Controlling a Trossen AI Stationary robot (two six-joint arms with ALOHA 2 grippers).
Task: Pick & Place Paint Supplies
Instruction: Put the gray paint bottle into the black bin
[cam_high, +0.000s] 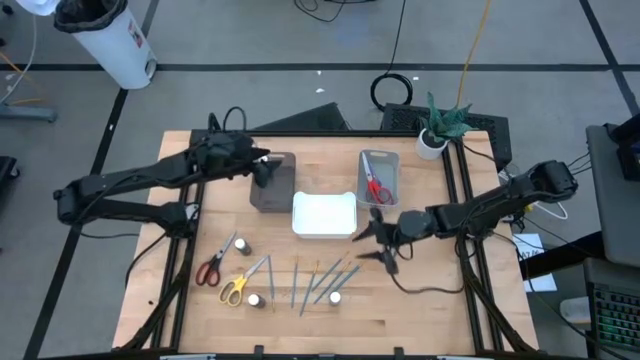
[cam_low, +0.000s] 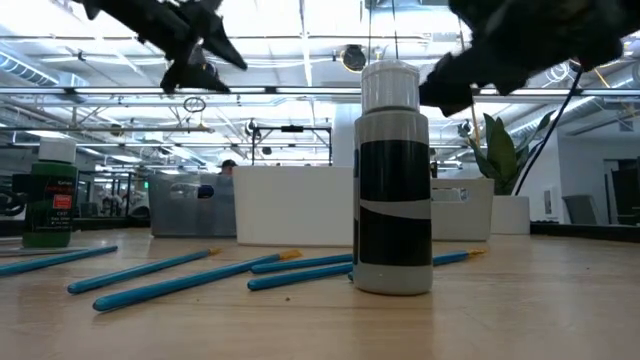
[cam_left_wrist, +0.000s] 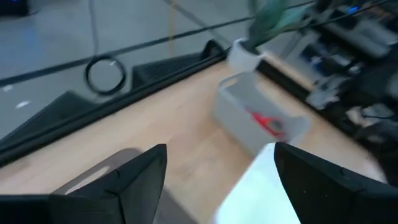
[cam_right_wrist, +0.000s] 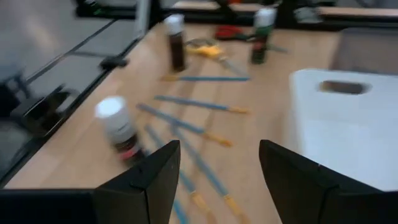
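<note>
Near the table's front lie the paint supplies: red scissors (cam_high: 212, 266), yellow scissors (cam_high: 238, 287), several thin brushes (cam_high: 312, 281) and three small white-capped bottles (cam_high: 244, 248) (cam_high: 256, 300) (cam_high: 335, 297). Another pair of red scissors (cam_high: 377, 186) lies in the grey tray (cam_high: 364, 160). My left gripper (cam_high: 266, 168) hangs open above the brown tray (cam_high: 280, 196), holding nothing (cam_left_wrist: 221, 155). My right gripper (cam_high: 375, 243) stands open beside the white tray's (cam_high: 324, 214) right near corner, pointing toward the brushes (cam_right_wrist: 194, 119) and a bottle (cam_right_wrist: 117, 127), with nothing between its fingers (cam_right_wrist: 217, 158).
The brown, white and grey trays stand in a row across the table's middle. A potted plant (cam_high: 440, 125) sits at the far right corner. In the low view one bottle (cam_low: 392, 180) stands close up, with brushes (cam_low: 180, 270) lying behind it.
</note>
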